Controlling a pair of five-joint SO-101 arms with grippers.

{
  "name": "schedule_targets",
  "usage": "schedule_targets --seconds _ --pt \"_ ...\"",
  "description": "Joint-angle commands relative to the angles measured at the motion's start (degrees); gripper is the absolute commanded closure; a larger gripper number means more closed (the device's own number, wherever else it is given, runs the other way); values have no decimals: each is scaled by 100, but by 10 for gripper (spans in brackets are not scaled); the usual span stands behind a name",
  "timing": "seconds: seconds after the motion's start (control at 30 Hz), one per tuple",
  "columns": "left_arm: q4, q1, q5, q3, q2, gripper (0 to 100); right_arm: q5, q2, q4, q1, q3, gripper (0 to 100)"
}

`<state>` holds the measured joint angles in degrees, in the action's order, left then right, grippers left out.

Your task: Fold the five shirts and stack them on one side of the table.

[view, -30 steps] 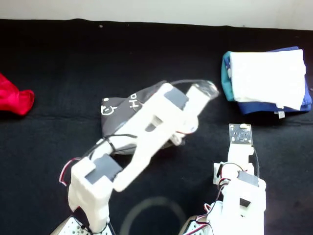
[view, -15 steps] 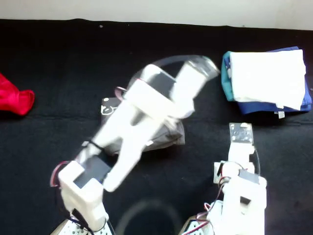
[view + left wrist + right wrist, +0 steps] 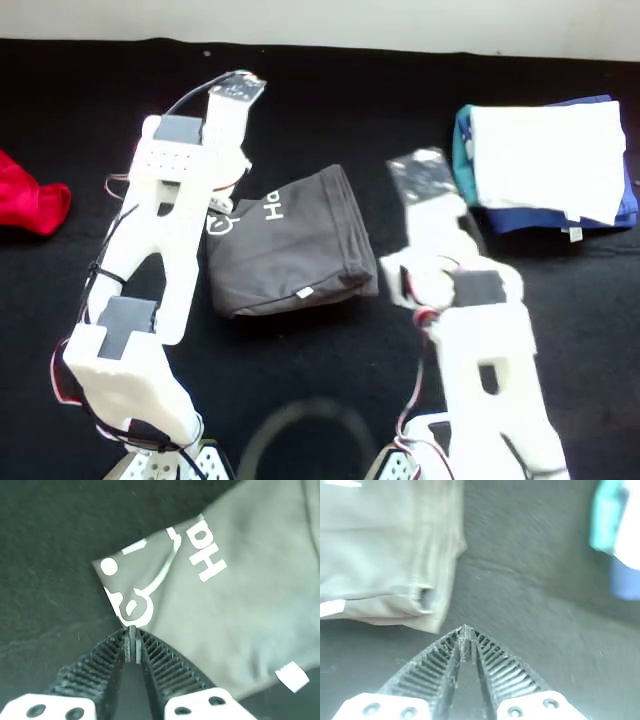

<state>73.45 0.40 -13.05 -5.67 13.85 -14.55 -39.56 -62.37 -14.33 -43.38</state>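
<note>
Shirts are lying in three places on the black worktop (image 3: 400, 90): a folded dark shirt (image 3: 290, 245) with white print is sitting near the middle, a red shirt (image 3: 30, 200) is lying bunched at the far left edge, and a stack is sitting at the right side, where a white shirt (image 3: 545, 155) is resting on top of a blue shirt (image 3: 610, 215) with a teal shirt (image 3: 462, 160) peeking out along the stack's left edge. The left arm (image 3: 165, 260) is reaching over the printed end of the dark shirt, and its hand (image 3: 133, 640) is clenched, fingers pressed together, with the tips sitting right at the shirt's printed edge; whether any cloth is caught between them I cannot tell. The right arm (image 3: 480, 330) is extending between the dark shirt and the stack, and its hand (image 3: 465, 645) is likewise clenched on nothing, its tips hovering over bare worktop just beside the dark shirt's hemmed corner.
</note>
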Motion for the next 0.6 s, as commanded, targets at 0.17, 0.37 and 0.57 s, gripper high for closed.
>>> schedule_targets --seconds 0.17,0.37,0.57 --pt "-1292 -75 -35 980 -268 991 79 2070 -31 -1253 1815 992" --pt "-1899 -84 -9 1376 -268 992 730 2879 75 -1270 2123 992" --pt "-2198 -92 -9 1385 -259 992 1090 3187 295 -1279 1938 992"
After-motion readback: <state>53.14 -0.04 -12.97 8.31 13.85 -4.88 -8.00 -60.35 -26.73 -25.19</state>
